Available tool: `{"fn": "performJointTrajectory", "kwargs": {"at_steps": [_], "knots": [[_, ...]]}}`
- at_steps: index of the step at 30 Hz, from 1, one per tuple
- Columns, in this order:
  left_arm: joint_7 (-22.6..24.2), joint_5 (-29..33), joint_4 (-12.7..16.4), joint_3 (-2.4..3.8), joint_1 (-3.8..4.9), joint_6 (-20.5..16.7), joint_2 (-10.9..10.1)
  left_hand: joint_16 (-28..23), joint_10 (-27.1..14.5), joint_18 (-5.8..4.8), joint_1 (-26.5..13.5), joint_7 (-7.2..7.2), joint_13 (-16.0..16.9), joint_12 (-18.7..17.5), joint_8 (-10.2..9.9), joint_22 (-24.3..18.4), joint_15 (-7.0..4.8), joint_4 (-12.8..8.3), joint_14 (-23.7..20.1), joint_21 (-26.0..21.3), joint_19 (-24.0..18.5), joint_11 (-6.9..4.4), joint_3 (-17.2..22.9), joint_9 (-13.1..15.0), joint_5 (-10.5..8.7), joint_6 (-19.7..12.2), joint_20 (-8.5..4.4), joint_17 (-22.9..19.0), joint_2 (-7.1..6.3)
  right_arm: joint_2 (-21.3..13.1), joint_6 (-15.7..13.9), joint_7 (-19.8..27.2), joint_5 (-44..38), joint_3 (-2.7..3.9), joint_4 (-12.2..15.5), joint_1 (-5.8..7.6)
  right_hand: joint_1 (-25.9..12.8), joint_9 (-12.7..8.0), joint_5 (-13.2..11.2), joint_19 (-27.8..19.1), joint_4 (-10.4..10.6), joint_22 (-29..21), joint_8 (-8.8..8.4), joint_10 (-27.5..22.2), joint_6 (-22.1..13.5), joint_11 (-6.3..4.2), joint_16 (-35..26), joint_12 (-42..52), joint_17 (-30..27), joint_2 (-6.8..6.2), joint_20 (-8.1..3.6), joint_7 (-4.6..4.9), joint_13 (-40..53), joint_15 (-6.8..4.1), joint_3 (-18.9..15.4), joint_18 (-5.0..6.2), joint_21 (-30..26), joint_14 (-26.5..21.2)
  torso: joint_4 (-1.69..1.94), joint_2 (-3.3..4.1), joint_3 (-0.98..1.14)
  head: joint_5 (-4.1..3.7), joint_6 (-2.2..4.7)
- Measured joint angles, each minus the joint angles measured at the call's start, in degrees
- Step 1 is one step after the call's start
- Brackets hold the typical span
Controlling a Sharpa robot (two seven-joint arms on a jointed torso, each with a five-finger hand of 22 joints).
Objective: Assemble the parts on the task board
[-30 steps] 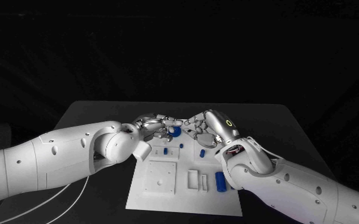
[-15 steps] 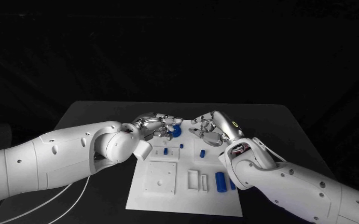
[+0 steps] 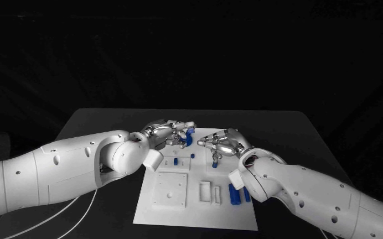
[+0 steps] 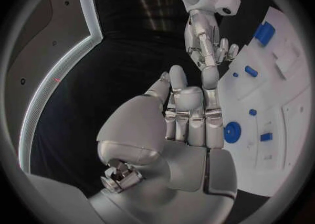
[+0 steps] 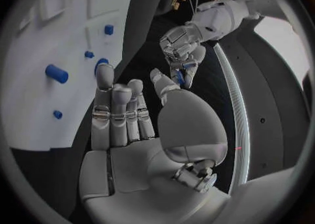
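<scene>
Left hand (image 3: 169, 133) pinches a small blue part (image 3: 188, 135) over the task board (image 3: 160, 206); we judge it light, rigid, best gripped across its sides.

Head camera looks down; wrist cameras sit close behind their hands — all share the task board (image 3: 180, 186).
</scene>
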Motion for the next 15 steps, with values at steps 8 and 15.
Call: {"fn": "performJointTrajectory", "kwargs": {"at_steps": [8, 15], "knots": [[0.3, 0.8, 0.3, 0.0, 0.0, -1.9, 0.0, 0.2, 0.4, 0.0, -0.1, -0.06, 0.0, 0.0, 0.0, 0.0, -0.21, 0.0, 0.4, 0.0, 0.0, -0.01, 0.0, -0.2, -0.02, 0.1, 0.0, 0.4, 0.04, 0.6, 1.8, 3.9, 9.9, 0.06, 0.4, 0.04, 1.1, 0.0, 2.4, 0.0, -2.4, 1.1, 0.0, -0.1, 0.0, 0.1, 1.1, 0.9, 0.1, 2.1, 0.0, 0.0, -0.3, 0.0, -3.6, 0.03, -0.4, 0.0, 0.04, 0.0, 0.0, -0.04, -0.01], [0.3, 0.9, 0.5, 0.0, 0.0, -3.9, 0.0, 0.2, 0.5, 0.0, -0.1, -0.09, 0.0, 0.0, -0.1, 0.0, -0.19, 0.0, 0.4, 0.0, 0.2, -0.1, 0.0, -0.2, -0.22, 0.2, -0.2, 0.7, -0.04, 0.9, 1.4, 8.1, 13.3, 0.21, 1.0, 0.06, 0.9, 0.0, 4.8, 0.0, -5.4, 2.0, 0.0, -0.1, 0.0, 0.11, 1.2, 0.9, 0.2, 2.85, 0.0, 0.0, -0.5, -0.18, -6.2, 0.02, -1.0, -0.2, 0.07, 0.0, -0.01, 0.03, 0.13]]}}
